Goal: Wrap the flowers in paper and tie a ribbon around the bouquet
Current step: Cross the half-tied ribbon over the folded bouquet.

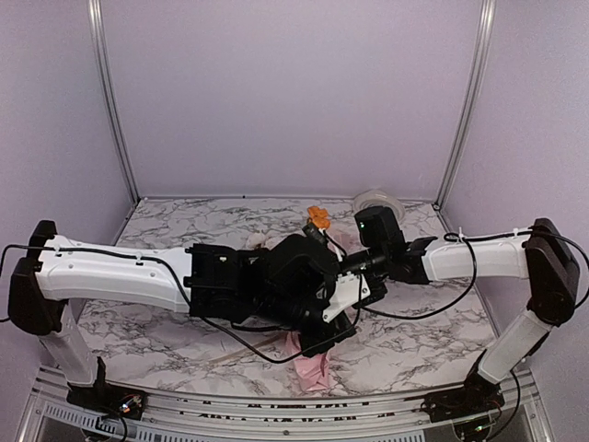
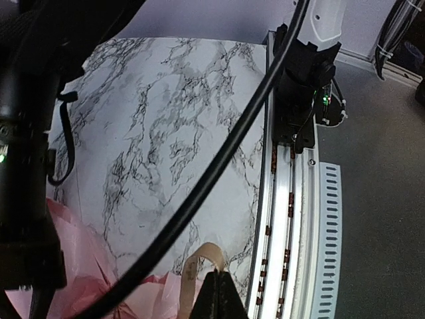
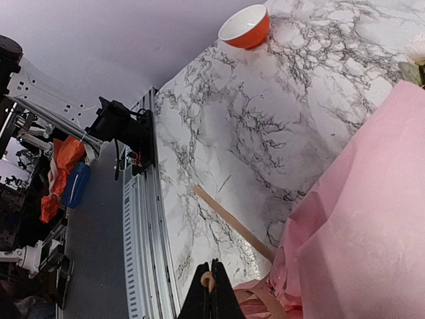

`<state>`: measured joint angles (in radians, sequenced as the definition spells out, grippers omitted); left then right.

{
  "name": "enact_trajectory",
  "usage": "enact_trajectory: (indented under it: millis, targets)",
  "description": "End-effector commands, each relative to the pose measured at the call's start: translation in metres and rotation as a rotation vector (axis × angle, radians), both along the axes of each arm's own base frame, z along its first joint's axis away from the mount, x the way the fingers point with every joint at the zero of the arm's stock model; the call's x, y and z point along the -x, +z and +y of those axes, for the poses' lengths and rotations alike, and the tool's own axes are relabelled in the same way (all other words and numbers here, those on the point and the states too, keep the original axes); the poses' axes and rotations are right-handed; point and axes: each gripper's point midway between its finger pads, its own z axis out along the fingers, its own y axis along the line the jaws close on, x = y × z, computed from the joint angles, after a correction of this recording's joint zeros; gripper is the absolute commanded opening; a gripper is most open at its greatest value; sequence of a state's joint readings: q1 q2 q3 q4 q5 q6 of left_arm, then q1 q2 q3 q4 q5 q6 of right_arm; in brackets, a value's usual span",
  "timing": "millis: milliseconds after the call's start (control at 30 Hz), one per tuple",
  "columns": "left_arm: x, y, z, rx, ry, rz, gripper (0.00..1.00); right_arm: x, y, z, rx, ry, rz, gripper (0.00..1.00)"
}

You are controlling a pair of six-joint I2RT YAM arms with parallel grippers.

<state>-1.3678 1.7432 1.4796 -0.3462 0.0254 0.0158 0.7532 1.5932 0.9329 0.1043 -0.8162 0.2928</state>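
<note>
The bouquet lies across the middle of the table, mostly hidden under both crossed arms in the top view. Its pink paper [image 1: 313,366] pokes out at the near end, and an orange bloom [image 1: 318,218] shows at the far end. My left gripper [image 2: 216,276] is shut on a loop of the tan ribbon [image 2: 198,256], just beside the crinkled paper [image 2: 86,266]. My right gripper [image 3: 211,278] is shut too, with a bit of ribbon [image 3: 208,280] pinched between its tips. A straight ribbon tail [image 3: 232,222] runs over the marble to the paper [image 3: 358,219].
An orange bowl [image 3: 246,26] stands at the table's far corner in the right wrist view. A round white-grey disc [image 1: 373,198] sits at the back right. A black cable [image 2: 219,159] crosses the left wrist view. The metal rail [image 2: 292,219] with the right arm's base [image 2: 302,86] lines the near edge.
</note>
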Motion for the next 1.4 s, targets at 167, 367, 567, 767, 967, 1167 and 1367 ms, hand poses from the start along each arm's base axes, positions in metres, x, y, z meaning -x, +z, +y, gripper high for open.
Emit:
enact_trajectory:
  millis: [167, 367, 567, 767, 967, 1167, 1367]
  targets:
    - [0.001, 0.013, -0.073, 0.066, -0.189, -0.117, 0.0, -0.009, 0.011, 0.002, -0.008, -0.02, -0.028, 0.0]
    - [0.0, 0.017, -0.074, 0.121, -0.194, -0.153, 0.03, -0.009, 0.008, 0.002, 0.004, -0.01, -0.037, 0.0]
    - [-0.004, -0.001, -0.061, 0.082, -0.188, -0.195, 0.43, -0.012, -0.002, 0.0, 0.051, -0.015, -0.05, 0.0]
    - [-0.009, 0.016, -0.04, 0.113, -0.154, -0.266, 0.65, -0.011, 0.002, 0.001, 0.036, -0.005, -0.055, 0.0]
    - [-0.023, 0.046, -0.011, 0.235, -0.025, -0.311, 0.68, -0.01, 0.001, 0.003, 0.015, -0.004, -0.035, 0.0]
    - [-0.085, 0.061, 0.077, 0.427, 0.456, -0.267, 0.68, -0.014, 0.006, 0.008, 0.0, -0.022, -0.023, 0.0]
    - [-0.098, 0.003, 0.142, 0.42, 0.655, -0.153, 0.78, -0.012, 0.003, 0.012, 0.007, -0.055, -0.02, 0.0]
